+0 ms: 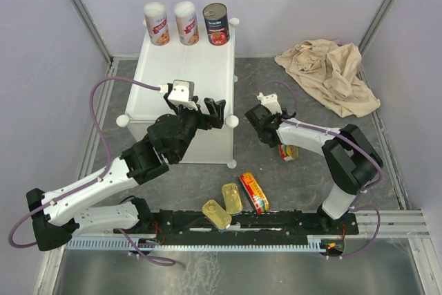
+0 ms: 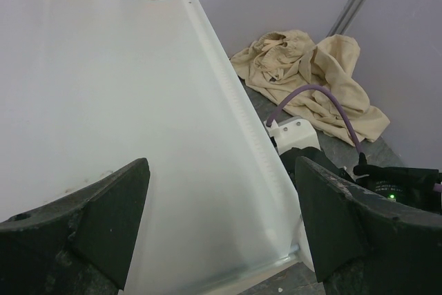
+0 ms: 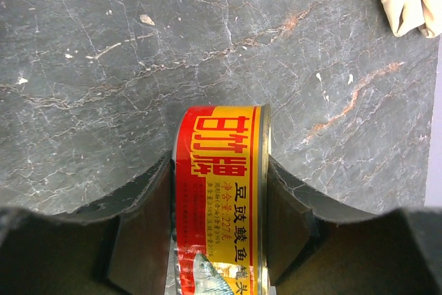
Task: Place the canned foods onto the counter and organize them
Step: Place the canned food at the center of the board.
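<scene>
The white counter [image 1: 173, 81] carries two white-and-red cans [image 1: 157, 24] [image 1: 186, 23] and a dark can with a red label [image 1: 215, 24] along its far edge. My left gripper [image 1: 210, 111] is open and empty above the counter's near right part; in the left wrist view the gripper [image 2: 221, 229] hangs over the bare counter top [image 2: 103, 115]. My right gripper [image 3: 219, 198] is shut on a red-yellow oblong tin [image 3: 221, 184], held on edge on the floor, right of the counter [image 1: 289, 151]. A second red-yellow tin [image 1: 253, 192] and two gold tins [image 1: 232, 198] [image 1: 216, 213] lie near the arm bases.
A crumpled beige cloth [image 1: 331, 74] lies at the far right on the dark marbled floor [image 1: 276, 184]; it also shows in the left wrist view [image 2: 311, 81]. Pale walls with metal corner posts [image 1: 83, 12] enclose the space. A black rail [image 1: 262, 222] runs along the near edge.
</scene>
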### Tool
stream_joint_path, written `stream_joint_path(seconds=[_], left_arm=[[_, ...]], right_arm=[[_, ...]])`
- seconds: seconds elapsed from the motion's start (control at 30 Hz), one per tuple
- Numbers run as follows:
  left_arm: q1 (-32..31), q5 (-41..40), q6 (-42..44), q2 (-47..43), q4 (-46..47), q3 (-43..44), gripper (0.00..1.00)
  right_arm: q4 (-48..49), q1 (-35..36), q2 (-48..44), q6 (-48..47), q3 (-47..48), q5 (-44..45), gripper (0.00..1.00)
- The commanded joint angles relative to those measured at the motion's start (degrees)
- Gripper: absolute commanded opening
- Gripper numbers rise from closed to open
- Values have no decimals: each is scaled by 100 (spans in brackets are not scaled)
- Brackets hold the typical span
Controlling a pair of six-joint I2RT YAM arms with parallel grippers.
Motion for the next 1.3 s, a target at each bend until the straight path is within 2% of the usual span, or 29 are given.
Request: stream_joint_path(seconds=[0.0, 0.1, 0.13, 0.3, 0.37, 0.5, 0.83, 1.0, 1.1, 1.23, 1.27], left_arm=[[-29, 51, -94, -103, 191, 92, 91], [-28, 54, -96, -77, 144, 152, 91], [-33, 55, -95, -77, 132, 173, 91], [-34, 3, -95, -34, 115, 220, 91], [-41, -23, -95, -16, 89, 232, 91], [-47, -15, -112, 11, 77, 257, 91], [-103, -31, -112, 49, 42, 339, 91], [-132, -40, -121, 38, 24, 356, 91], [-144, -42, -136, 38, 24, 356, 91], [-168, -49, -154, 30, 7, 373, 91], [-170, -48, -156, 29, -1, 378, 91]], right_arm=[[-4, -25, 6, 28, 308, 436, 32], [30, -53, 43, 35, 285, 374, 33], [54, -62, 55, 24, 265, 328, 37], [167, -110, 44, -23, 209, 19, 72], [176, -122, 57, -22, 224, -49, 83], [186, -127, 79, 10, 221, -145, 87], [369, -229, -295, 152, -98, -592, 86], [423, -407, -498, 179, -265, -948, 83], [409, -495, -561, 168, -298, -1053, 72], [364, -574, -558, 160, -319, -1043, 42], [341, -572, -569, 157, -317, -1006, 39]])
